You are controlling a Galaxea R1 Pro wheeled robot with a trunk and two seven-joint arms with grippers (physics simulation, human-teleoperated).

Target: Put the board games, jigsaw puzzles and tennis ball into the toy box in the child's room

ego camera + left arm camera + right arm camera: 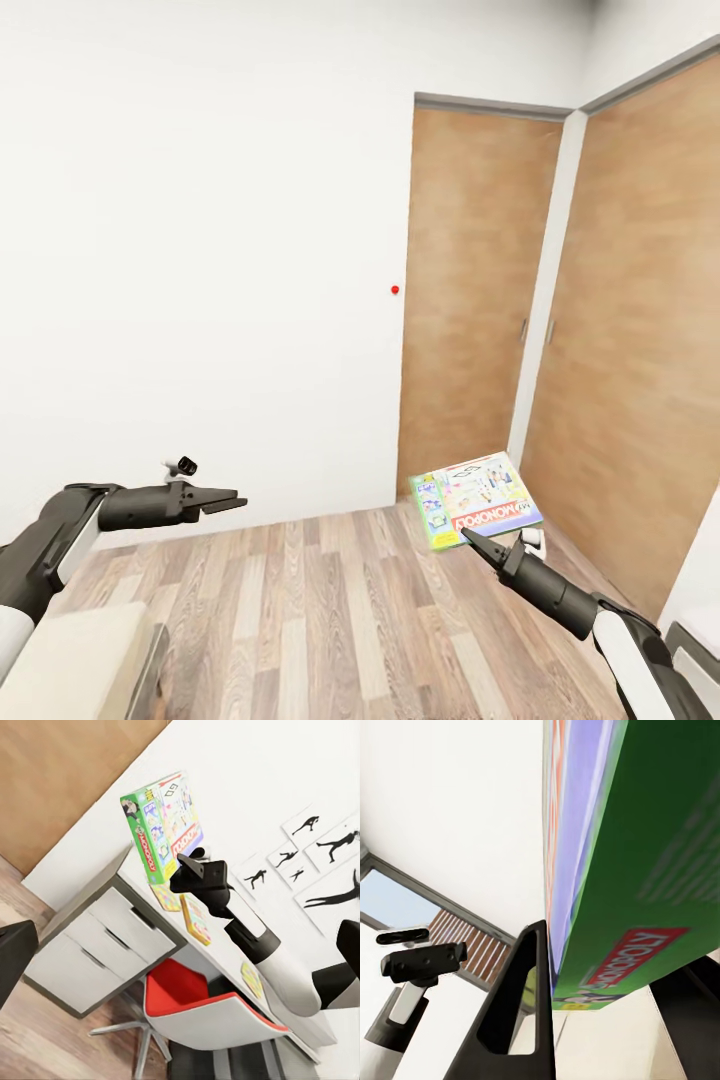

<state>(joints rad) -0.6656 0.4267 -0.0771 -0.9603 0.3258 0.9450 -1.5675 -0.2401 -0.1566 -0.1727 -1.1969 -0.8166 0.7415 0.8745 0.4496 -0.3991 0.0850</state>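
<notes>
A white-green board game with a red MONOPOLY band (pixel 477 497) hangs tilted in the air in front of the brown door, and my right gripper (pixel 468 536) is shut on its lower edge. From the left wrist, the same box (pixel 161 825) is above the end of the light grey table (pixel 127 874), gripped by the right gripper (pixel 189 864). Three multicolour jigsaw puzzles (pixel 196 921) (pixel 166 898) lie on the table behind it. The right wrist view has the box's green side (pixel 645 870) against one finger (pixel 521 1020). My left gripper (pixel 226 502) is open with nothing in it, over the floor.
A white drawer unit (pixel 105 945) sits under the table's end, with a red chair (pixel 202 1009) beside it. Black silhouette posters (pixel 322 855) hang above. Brown doors (pixel 480 290) stand ahead, a red knob (pixel 395 290) on the wall. The bed corner (pixel 70 660) is low left.
</notes>
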